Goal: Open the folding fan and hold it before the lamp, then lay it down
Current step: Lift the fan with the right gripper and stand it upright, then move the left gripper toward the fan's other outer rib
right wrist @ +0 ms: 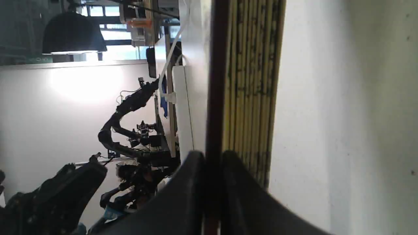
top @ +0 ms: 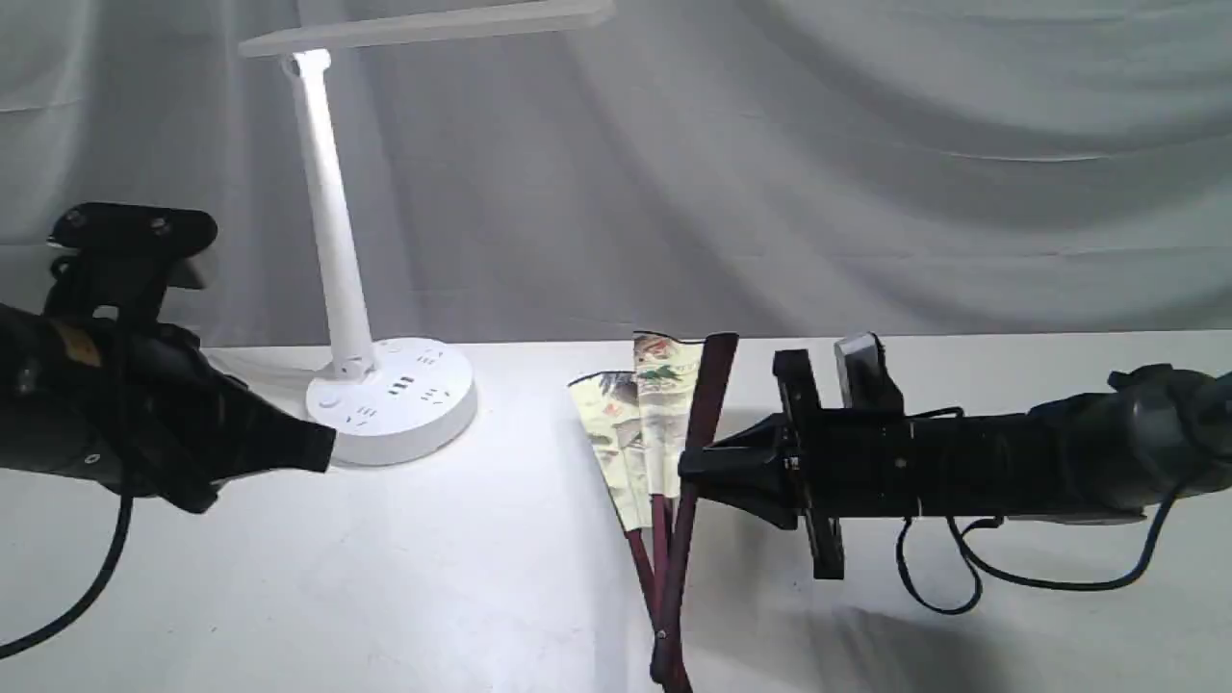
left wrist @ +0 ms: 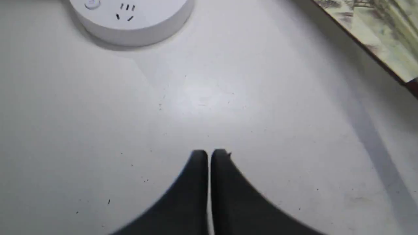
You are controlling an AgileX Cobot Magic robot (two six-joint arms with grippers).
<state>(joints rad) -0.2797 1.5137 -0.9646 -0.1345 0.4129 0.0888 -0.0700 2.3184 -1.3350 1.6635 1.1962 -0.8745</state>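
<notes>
The folding fan (top: 647,423) stands partly spread near the table's middle, cream painted pleats to the left and its dark maroon outer rib (top: 707,395) upright on the right. My right gripper (top: 688,467) is shut on that outer rib; in the right wrist view the rib (right wrist: 215,81) runs between the pads, with the folded pleats (right wrist: 254,75) beside it. The white lamp (top: 332,241) stands lit at the back left on its round base (top: 395,399). My left gripper (top: 322,452) hovers shut and empty just in front of the base (left wrist: 130,19), well left of the fan (left wrist: 375,32).
The white table (top: 433,577) runs under everything, backed by a draped grey cloth (top: 866,173). A black cable (top: 1011,573) hangs below my right arm. Other robot arms and a dark ceiling lamp (right wrist: 72,32) show in the right wrist view's background.
</notes>
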